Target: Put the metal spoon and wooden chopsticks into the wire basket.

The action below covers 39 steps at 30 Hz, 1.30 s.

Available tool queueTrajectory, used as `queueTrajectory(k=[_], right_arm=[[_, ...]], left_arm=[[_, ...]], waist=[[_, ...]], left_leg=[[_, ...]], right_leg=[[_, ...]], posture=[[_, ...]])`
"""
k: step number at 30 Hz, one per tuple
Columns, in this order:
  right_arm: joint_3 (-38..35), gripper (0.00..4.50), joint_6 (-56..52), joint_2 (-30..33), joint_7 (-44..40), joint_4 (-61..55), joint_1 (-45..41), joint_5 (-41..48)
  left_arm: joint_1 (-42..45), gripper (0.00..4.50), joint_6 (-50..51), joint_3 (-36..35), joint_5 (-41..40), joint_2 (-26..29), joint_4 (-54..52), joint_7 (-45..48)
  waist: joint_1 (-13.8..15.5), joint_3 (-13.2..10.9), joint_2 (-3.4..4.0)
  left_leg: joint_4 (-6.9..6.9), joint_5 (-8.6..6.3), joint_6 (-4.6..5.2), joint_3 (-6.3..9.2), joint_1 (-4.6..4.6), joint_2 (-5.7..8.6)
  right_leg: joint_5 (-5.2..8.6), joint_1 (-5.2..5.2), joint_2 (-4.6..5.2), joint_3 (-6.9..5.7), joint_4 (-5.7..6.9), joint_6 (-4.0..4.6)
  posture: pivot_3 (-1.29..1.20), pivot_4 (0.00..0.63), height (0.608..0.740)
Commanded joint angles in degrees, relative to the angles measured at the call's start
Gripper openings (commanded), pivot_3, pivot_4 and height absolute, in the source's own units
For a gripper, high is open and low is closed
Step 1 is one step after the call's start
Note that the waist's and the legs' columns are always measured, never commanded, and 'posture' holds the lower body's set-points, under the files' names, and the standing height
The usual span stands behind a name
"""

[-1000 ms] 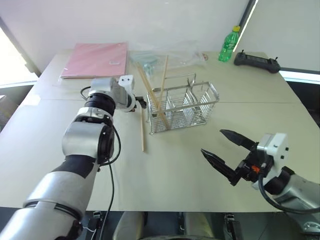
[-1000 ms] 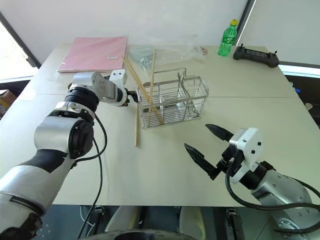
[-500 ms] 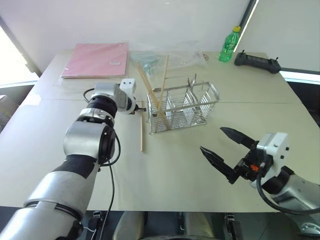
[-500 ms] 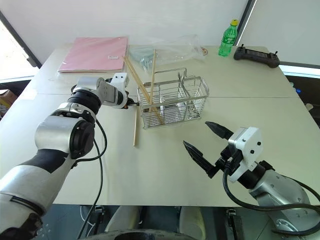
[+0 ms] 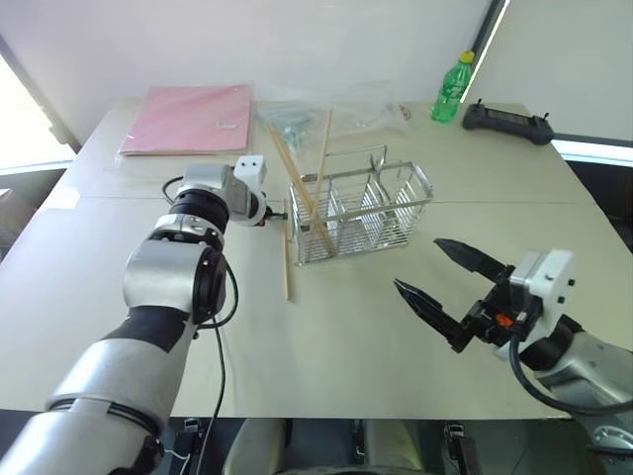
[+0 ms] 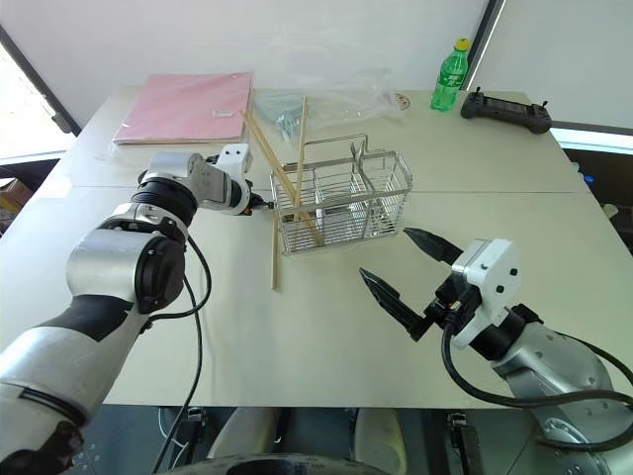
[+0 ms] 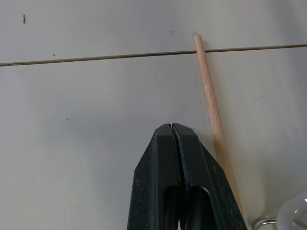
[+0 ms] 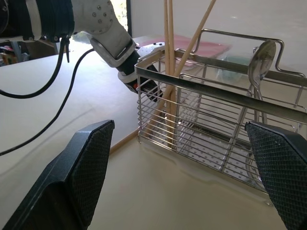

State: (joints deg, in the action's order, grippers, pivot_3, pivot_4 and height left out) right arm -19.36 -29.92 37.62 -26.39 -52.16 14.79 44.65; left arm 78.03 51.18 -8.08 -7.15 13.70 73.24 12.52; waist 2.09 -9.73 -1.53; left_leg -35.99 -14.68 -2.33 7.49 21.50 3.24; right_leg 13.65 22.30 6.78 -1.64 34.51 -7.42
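Note:
The wire basket (image 5: 368,206) stands mid-table with three wooden chopsticks (image 5: 300,188) leaning upright in its left end. The metal spoon (image 8: 262,58) stands inside it, bowl up. Another chopstick (image 5: 287,259) lies flat on the table just left of the basket. My left gripper (image 7: 171,126) is shut with nothing between its fingers, tips down near the table right beside that chopstick's far end (image 7: 207,81). My right gripper (image 5: 417,264) hovers open and empty in front of the basket, nearer the table's front edge.
A pink folder (image 5: 188,119) and a clear plastic bag (image 5: 341,111) lie at the back. At the back right stand a green bottle (image 5: 452,89) and a black controller (image 5: 507,121). A black cable (image 5: 220,356) hangs along my left arm.
My left gripper has gone from open to shut, closing on nothing. The chopstick lying on the table shifted slightly. The right gripper has stayed open and in place.

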Motion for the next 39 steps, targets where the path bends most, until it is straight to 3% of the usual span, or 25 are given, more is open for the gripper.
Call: queueTrajectory(k=[1,7,8,10,15,35,39], right_arm=[[-1.9,4.50,0.0,1.1,-0.6,-0.6,-0.7,2.0],[-3.2,4.50,-0.4,2.5,-1.4,0.6,-1.1,3.3],[-3.3,4.50,-0.5,2.7,-1.5,0.6,-1.2,3.5],[-3.4,4.50,-0.5,3.0,-1.9,0.7,-1.2,3.5],[-3.5,4.50,-0.5,3.2,-2.0,0.9,-1.3,3.7],[-3.7,4.50,-0.4,2.8,0.7,-0.4,-1.7,4.6],[-3.8,4.50,-0.4,2.9,1.3,-0.7,-1.5,5.0]], left_arm=[[1.2,0.04,-0.1,-0.3,0.5,1.0,-0.7,0.1],[1.5,0.04,-0.3,-0.8,0.4,0.6,-0.9,-0.2],[1.6,0.27,-0.3,-0.8,0.4,0.6,-0.9,-0.2],[1.9,0.89,-0.5,-0.7,0.6,0.5,-0.9,0.0],[2.7,3.35,-0.7,-0.8,0.7,0.2,-0.9,0.1],[-1.6,3.35,-6.9,0.8,4.9,-3.9,1.8,-1.2],[-1.5,2.10,-6.8,0.3,4.7,-3.8,1.8,-1.5]], waist=[[0.0,0.0,0.00],[0.0,0.0,0.00],[0.0,0.0,0.00],[0.0,0.0,0.00],[0.0,0.0,0.00],[0.1,0.2,0.24],[0.1,0.2,0.24]], left_leg=[[0.00,0.00,0.00,0.00,0.00,0.00],[-0.02,0.00,0.00,0.00,0.00,0.00],[-0.02,0.00,0.00,0.00,0.00,0.00],[-0.02,0.00,0.00,0.00,-0.01,0.00],[-0.02,0.00,0.00,-0.01,-0.01,0.00],[-0.12,0.00,0.00,0.00,-0.11,0.00],[-0.14,0.00,0.00,0.00,-0.11,-0.01]], right_leg=[[0.00,0.00,0.00,0.00,0.00,0.00],[0.00,0.00,0.00,0.00,0.03,0.00],[0.00,0.00,0.00,0.00,0.04,0.00],[0.00,0.00,0.00,0.00,0.05,0.00],[0.00,0.01,0.00,0.00,0.05,0.00],[0.00,-0.09,0.00,0.00,0.17,-0.01],[0.01,-0.07,0.00,0.00,0.23,-0.01]], posture=[[0.00,0.150,0.709],[0.00,0.150,0.709],[0.00,0.150,0.709],[0.00,0.150,0.709],[0.00,0.150,0.709],[0.00,0.150,0.709],[0.00,0.150,0.709]])
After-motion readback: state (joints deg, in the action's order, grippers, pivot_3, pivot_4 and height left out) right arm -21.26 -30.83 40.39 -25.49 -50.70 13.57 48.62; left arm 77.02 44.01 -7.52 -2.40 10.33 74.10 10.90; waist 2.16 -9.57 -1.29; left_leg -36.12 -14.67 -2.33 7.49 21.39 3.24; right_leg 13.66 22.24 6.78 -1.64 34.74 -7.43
